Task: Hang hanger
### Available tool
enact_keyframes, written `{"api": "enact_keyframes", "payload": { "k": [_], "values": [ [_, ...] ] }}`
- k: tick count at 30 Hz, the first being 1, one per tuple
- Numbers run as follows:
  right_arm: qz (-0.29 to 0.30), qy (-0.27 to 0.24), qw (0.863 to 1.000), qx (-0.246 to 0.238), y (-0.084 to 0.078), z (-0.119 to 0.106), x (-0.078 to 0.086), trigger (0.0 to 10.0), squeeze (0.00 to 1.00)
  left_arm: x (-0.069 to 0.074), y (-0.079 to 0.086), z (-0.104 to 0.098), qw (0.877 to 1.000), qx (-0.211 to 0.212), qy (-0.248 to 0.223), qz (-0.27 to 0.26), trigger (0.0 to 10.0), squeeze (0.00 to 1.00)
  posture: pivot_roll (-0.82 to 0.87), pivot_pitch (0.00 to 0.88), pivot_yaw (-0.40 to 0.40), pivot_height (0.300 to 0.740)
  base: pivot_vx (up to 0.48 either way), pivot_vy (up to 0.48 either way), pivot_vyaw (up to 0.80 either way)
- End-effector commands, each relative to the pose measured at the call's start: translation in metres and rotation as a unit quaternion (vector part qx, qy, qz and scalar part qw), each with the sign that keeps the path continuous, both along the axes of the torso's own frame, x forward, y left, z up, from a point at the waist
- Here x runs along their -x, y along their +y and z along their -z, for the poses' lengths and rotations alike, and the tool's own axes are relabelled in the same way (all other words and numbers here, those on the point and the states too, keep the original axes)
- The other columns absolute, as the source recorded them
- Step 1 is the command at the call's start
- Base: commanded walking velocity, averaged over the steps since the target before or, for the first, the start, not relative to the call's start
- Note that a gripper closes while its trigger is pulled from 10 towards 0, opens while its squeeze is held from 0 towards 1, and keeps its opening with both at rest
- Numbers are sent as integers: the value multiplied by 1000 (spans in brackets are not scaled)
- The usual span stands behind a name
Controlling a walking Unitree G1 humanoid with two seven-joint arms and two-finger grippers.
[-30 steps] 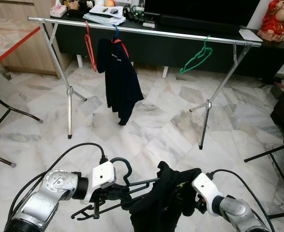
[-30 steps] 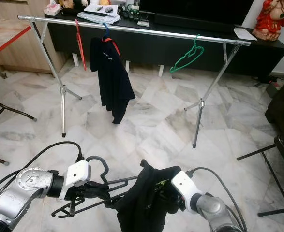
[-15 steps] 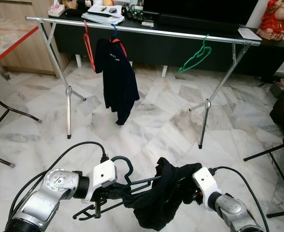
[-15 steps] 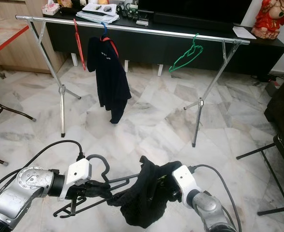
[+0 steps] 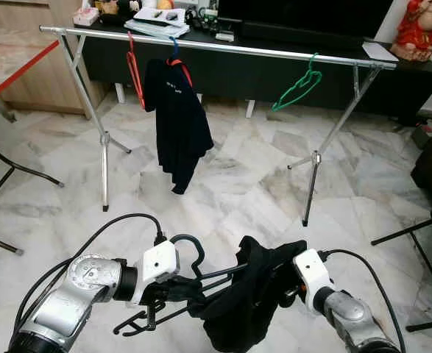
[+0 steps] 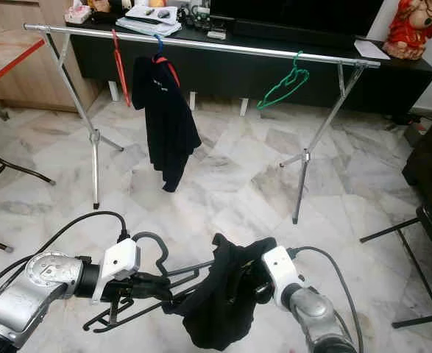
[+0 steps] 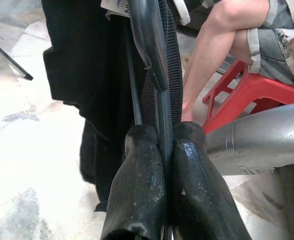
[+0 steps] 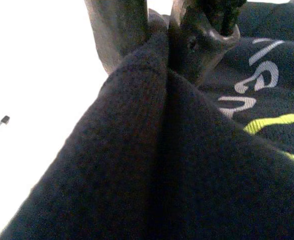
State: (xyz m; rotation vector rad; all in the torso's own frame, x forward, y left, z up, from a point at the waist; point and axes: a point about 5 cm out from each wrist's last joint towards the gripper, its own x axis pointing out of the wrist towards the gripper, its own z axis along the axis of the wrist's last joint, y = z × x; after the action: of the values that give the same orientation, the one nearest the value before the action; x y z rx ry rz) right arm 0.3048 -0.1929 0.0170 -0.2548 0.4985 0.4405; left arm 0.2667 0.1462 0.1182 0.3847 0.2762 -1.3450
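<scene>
- Left eye view is showing the left gripper (image 5: 173, 288) clamping the dark hanger (image 5: 190, 254), with its hook curling up on the near left and its bars running right into the black garment (image 5: 249, 301).
- Left wrist view is confirming that hold: the two black fingers (image 7: 136, 190) are pressing tight together around the hanger's thin bar, cloth draping just beyond them.
- Right gripper (image 5: 289, 290) is pinching a fold of the garment; in the right wrist view its fingertips (image 8: 121, 30) are closing on the dark knit beside some white lettering.
- Compared with half a second ago, the garment is hanging about as low and as wide between the two grippers; the right arm is drawing slightly inward.
- That change suggests the robot is working the cloth onto the hanger rather than carrying it yet, so I judge the dressing step unfinished.
- Rail (image 5: 223, 48) is standing well apart on the far side, across the marble floor (image 5: 238, 191).
- On the rail, a red hanger (image 5: 136, 73) and a dark shirt (image 5: 177, 121) are hanging to the left and a green hanger (image 5: 298, 84) to the right, leaving bare bar between shirt and green hanger.
- A seated person's leg (image 7: 212, 45) and a red stool (image 7: 247, 92) are appearing in the left wrist view.
- Hanging is still needing a walk forward and a lift to the rail.
</scene>
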Motion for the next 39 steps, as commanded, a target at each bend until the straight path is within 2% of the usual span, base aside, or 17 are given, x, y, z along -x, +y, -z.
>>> {"api": "enact_keyframes", "payload": {
  "k": [1, 10, 17, 19, 22, 23, 27, 31, 35, 37, 38, 39],
  "values": [
    [14, 5, 1000, -6, -1, 1, 0, 0, 0, 5, -9, -10, 999, 20, -15, 31, 0, 0, 41, 121, -92, 740, 0, 0, 0],
    [21, -1, 1000, -17, 1, -1, -2, 0, 0, 9, -8, -8, 999, 15, -5, 41, 0, 0, 36, 134, -95, 740, 0, 0, 0],
    [42, -35, 998, -22, 0, -9, -9, 0, 0, 12, -10, -7, 999, 16, 2, 44, 0, 0, 33, 145, -99, 740, 0, 0, 0],
    [54, -46, 997, -22, -2, -12, -11, 0, 0, 13, -8, -7, 999, 12, 4, 44, 0, 0, 34, 147, -100, 740, 0, 0, 0],
    [75, -65, 995, -22, -9, -18, -14, 0, 0, 14, -1, 0, 999, -16, 11, 36, 0, 0, 33, 151, -101, 740, 0, 0, 0],
    [86, -75, 993, -22, -14, -21, -14, 0, 0, 13, 6, 7, 999, -42, 10, 22, 0, 0, 31, 153, -101, 740, 0, 0, 0],
    [102, -84, 991, -25, -22, -24, -15, 0, 0, 10, 14, 17, 998, -63, 10, -5, 0, 0, 24, 157, -101, 740, 0, 0, 0],
    [154, -98, 983, -36, -39, -28, -14, 0, 0, 7, 30, 39, 991, -114, 7, -67, 0, 0, 12, 164, -101, 740, 0, 0, 0],
    [193, -103, 975, -49, -48, -30, -13, 0, 0, 4, 44, 59, 981, -145, 7, -132, 0, 0, 7, 169, -99, 740, 0, 0, 0],
    [199, -105, 973, -52, -48, -31, -13, 0, 0, 4, 46, 63, 978, -151, 7, -144, 0, 0, 6, 170, -99, 740, 0, 0, 0],
    [217, -109, 968, -67, -50, -32, -14, 0, 0, 5, 53, 74, 970, -164, 11, -177, 0, 0, 6, 173, -99, 740, 0, 0, 0],
    [225, -110, 965, -76, -51, -32, -14, 0, 0, 6, 56, 80, 967, -174, 11, -188, 0, 0, 6, 173, -99, 740, 0, 0, 0]
  ]
}}
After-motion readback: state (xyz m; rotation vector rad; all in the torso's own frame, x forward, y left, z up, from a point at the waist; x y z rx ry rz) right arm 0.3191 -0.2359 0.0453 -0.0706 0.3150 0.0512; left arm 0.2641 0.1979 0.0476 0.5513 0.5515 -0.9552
